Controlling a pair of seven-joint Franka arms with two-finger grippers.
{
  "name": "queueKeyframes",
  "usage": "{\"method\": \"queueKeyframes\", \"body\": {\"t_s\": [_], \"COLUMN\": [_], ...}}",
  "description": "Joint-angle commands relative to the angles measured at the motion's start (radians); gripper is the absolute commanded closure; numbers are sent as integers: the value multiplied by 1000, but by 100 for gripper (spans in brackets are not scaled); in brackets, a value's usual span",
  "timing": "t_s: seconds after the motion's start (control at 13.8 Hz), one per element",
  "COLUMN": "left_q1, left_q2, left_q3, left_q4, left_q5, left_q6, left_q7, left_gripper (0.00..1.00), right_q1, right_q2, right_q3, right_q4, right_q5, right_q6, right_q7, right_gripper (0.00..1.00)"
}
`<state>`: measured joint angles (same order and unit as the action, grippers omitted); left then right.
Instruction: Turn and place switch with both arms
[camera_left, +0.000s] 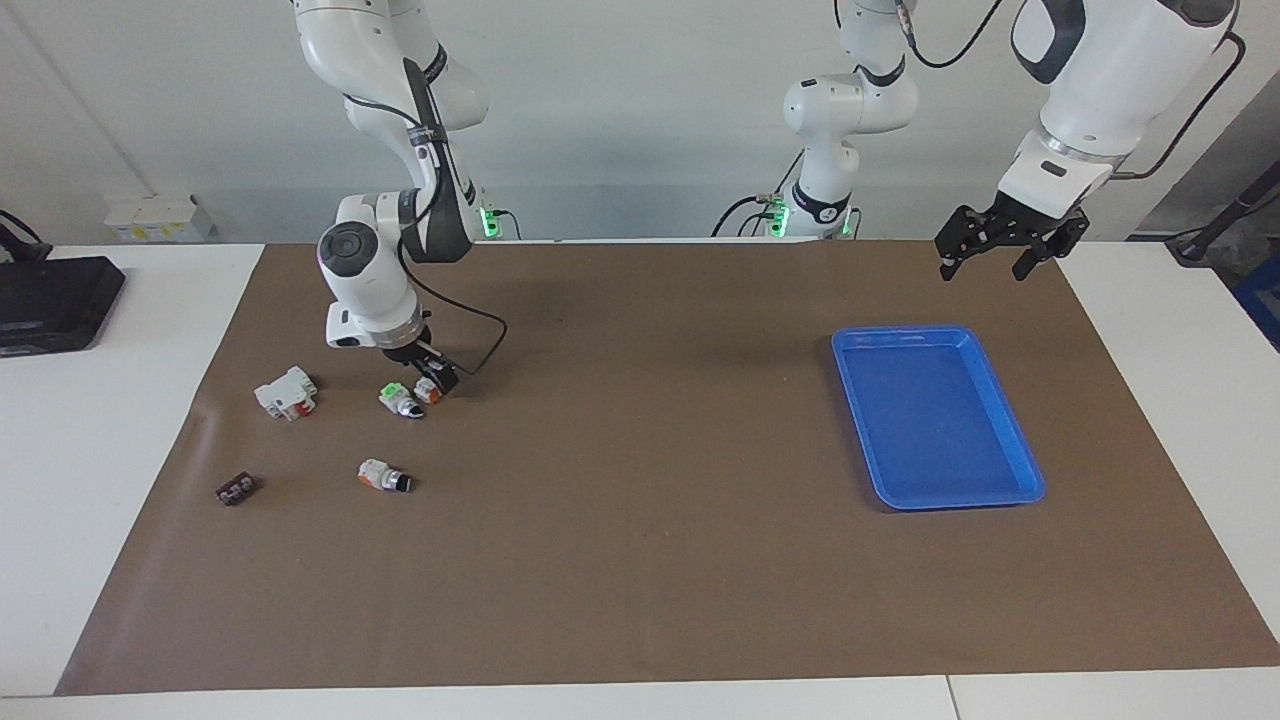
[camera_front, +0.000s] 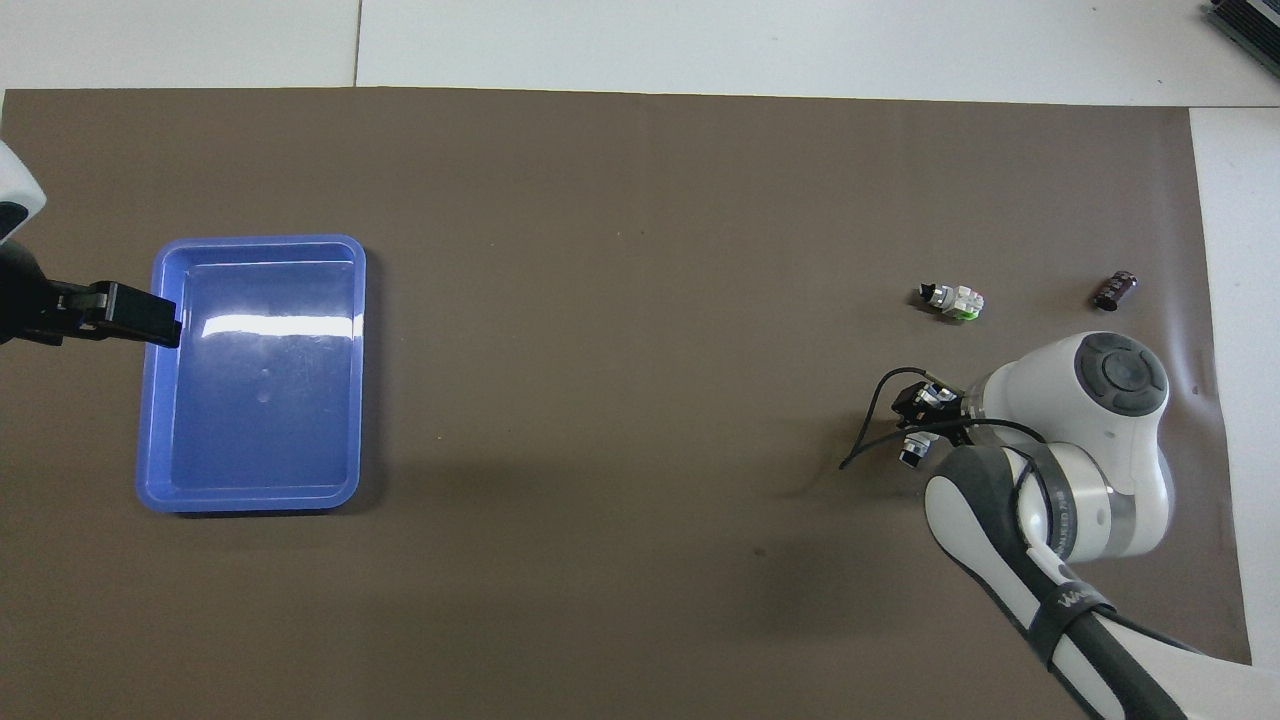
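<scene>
The switch (camera_left: 428, 389), white with an orange end, lies on the brown mat beside a green-ended switch (camera_left: 400, 400). My right gripper (camera_left: 438, 380) is down at the switch, right on it. In the overhead view the right gripper (camera_front: 920, 408) covers most of the switch (camera_front: 913, 448). A second orange-ended switch (camera_left: 383, 476) lies farther from the robots. My left gripper (camera_left: 985, 268) is open and empty, and waits raised by the rim of the blue tray (camera_left: 905, 331) at the left arm's end; it also shows in the overhead view (camera_front: 150, 318).
A larger white block with a red part (camera_left: 287, 392) lies toward the right arm's end of the mat. A small dark part (camera_left: 237, 489) lies farther out, also seen from overhead (camera_front: 1115, 290). The blue tray (camera_front: 260, 241) holds nothing. A black device (camera_left: 55, 300) sits off the mat.
</scene>
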<state>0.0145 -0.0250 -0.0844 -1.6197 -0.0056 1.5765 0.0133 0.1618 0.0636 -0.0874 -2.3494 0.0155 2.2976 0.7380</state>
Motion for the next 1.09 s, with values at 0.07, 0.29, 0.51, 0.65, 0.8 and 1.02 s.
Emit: {"method": "queueKeyframes", "body": {"t_s": [0.07, 0.29, 0.51, 0.65, 0.8, 1.02], "left_q1": [2, 2, 2, 2, 2, 2], "left_q2": [-32, -32, -33, -33, -32, -32], "left_q3": [2, 2, 2, 2, 2, 2], "left_q4": [-37, -35, -37, -35, -35, -35], "left_q5": [12, 13, 12, 13, 13, 13], "left_q6": [10, 10, 10, 10, 10, 10], "left_q7": [2, 2, 2, 2, 2, 2], "left_gripper": [0, 0, 0, 0, 0, 0], "right_q1": [-16, -18, -10, -2, 18, 42], "right_q2": [12, 13, 15, 4, 10, 1], "right_q3": [6, 6, 6, 9, 9, 34], "right_q4": [-16, -16, -4, 36, 163, 274], "right_q5": [12, 14, 15, 64, 206, 269], "right_q6": [52, 54, 45, -5, -155, -251], "right_q7": [9, 11, 20, 81, 173, 305], "right_gripper": [21, 51, 100, 100, 100, 100]}}
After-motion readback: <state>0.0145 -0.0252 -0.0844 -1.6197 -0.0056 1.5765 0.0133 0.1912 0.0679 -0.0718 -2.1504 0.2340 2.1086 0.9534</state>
